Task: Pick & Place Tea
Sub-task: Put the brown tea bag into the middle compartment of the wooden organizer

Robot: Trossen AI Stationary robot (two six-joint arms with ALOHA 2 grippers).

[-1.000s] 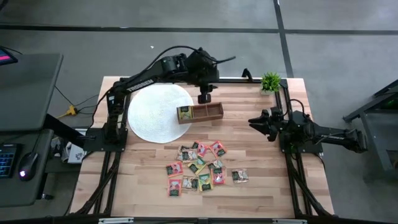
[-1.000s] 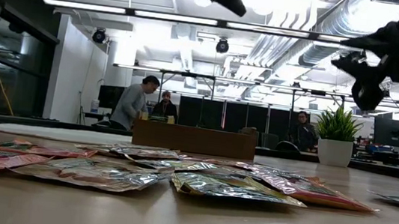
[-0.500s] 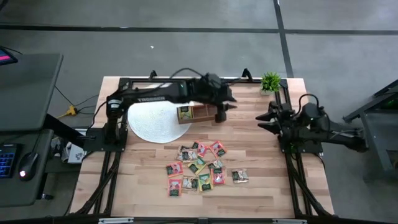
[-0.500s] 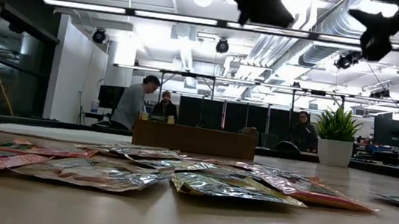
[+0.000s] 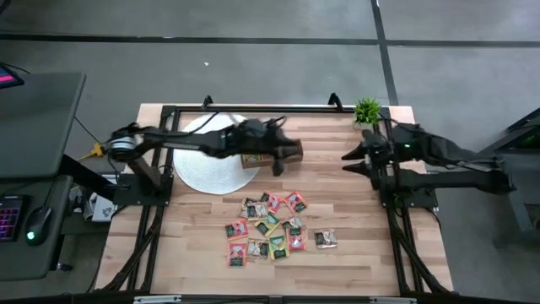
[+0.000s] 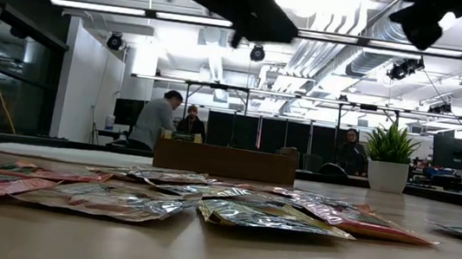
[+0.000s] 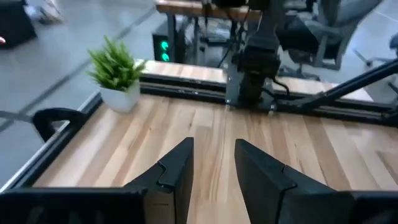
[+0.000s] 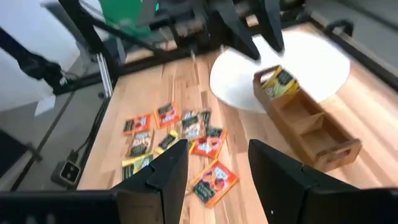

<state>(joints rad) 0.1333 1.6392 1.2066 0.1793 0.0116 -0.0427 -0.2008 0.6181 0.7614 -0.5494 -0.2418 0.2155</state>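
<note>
Several tea packets [image 5: 272,228] in green, yellow and red lie flat in a loose heap on the wooden table, also in the low view [image 6: 205,201] and the right wrist view [image 8: 180,134]. A brown wooden tray [image 5: 292,150] stands beyond them, yellow packets [image 8: 280,79] standing in its left compartment. My left gripper [image 5: 277,167] hangs open over the tray's near side, nothing between its fingers [image 7: 213,162]. My right gripper [image 5: 346,158] is open in the air to the right of the tray [image 8: 217,162].
A round white mat [image 5: 211,156] lies to the left of the tray, partly under my left arm. A small potted plant [image 5: 367,111] stands at the far right corner. Black frame rails run along the table's sides. People sit in the room behind.
My left gripper has come down from high above the tray's far side toward the near edge, the arm stretching low over the mat and the wrist rolling. My right gripper has risen and tipped up toward level. The packets and the tray have kept still.
</note>
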